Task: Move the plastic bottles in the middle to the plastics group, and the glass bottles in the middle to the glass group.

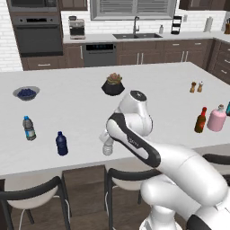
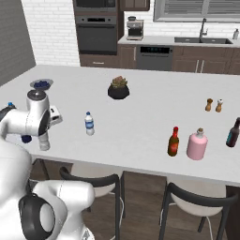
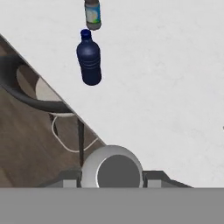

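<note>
Plastic bottles are the job right now; the plain greyish clear plastic bottle with a white cap [image 1: 108, 147] sits near the front edge of the long white counter [image 1: 157, 90], with the gripper [image 3: 112, 180] around it from above; in the hand view the two dark finger tips stand on each side of its round top, partly closed, and they look to be holding it; I cannot tell if the bottle is lifted off the counter or standing on it.

I think this step is taking the grey bottle to the plastics group; that group is the squat dark navy blue bottle [image 1: 61, 143] and the clear water bottle with a blue label and blue cap [image 1: 29, 128], off to the left. The next move needs a steady hold, a slide left along the counter edge, and a soft set-down beside the navy bottle without knocking it.

The other small clear bottle with a blue label and blue cap [image 2: 89, 123] waits in the middle; the slim dark red-brown glass bottle with a red cap [image 2: 173, 141] stands just beside the squat pink bottle [image 2: 197, 145] on the right.

The white arm [image 1: 134, 134] bends forward and down, with its hand pointing down at the counter edge.
</note>
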Robot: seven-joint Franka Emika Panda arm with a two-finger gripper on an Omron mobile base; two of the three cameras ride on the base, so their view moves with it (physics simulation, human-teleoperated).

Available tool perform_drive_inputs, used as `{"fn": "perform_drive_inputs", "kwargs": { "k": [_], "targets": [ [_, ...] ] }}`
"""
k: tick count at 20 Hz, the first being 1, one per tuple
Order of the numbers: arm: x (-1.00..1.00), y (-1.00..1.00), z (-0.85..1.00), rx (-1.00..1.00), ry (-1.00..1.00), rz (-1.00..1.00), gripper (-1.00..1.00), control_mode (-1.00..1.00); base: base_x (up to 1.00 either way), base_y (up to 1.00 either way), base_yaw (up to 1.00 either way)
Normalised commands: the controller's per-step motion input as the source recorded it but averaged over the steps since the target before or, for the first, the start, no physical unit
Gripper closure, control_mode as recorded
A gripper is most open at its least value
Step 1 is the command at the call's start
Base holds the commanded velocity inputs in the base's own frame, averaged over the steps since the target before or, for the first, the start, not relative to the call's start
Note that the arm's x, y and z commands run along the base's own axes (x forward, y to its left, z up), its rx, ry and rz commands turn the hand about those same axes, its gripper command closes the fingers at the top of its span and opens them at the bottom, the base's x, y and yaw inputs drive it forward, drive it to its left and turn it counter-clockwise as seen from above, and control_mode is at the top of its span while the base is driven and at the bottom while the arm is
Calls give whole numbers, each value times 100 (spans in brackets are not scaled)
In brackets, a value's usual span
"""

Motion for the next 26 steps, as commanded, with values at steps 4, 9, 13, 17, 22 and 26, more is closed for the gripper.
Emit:
{"fn": "perform_drive_inputs", "kwargs": {
  "k": [4, 9, 13, 17, 22, 26],
  "targets": [
    [61, 44, 0, -4, 0, 18, 100, -100, 0, 0, 0],
    [74, 27, 0, 0, 0, 6, 100, -100, 0, 0, 0],
    [69, 17, 0, 0, 0, 4, 100, -100, 0, 0, 0],
    [66, 26, 0, -3, 0, 7, 100, -100, 0, 0, 0],
    [41, 41, 0, -6, 0, 13, 100, -100, 0, 0, 0],
    [41, 51, 0, -6, 0, 20, 100, -100, 0, 0, 0]
  ]
}}
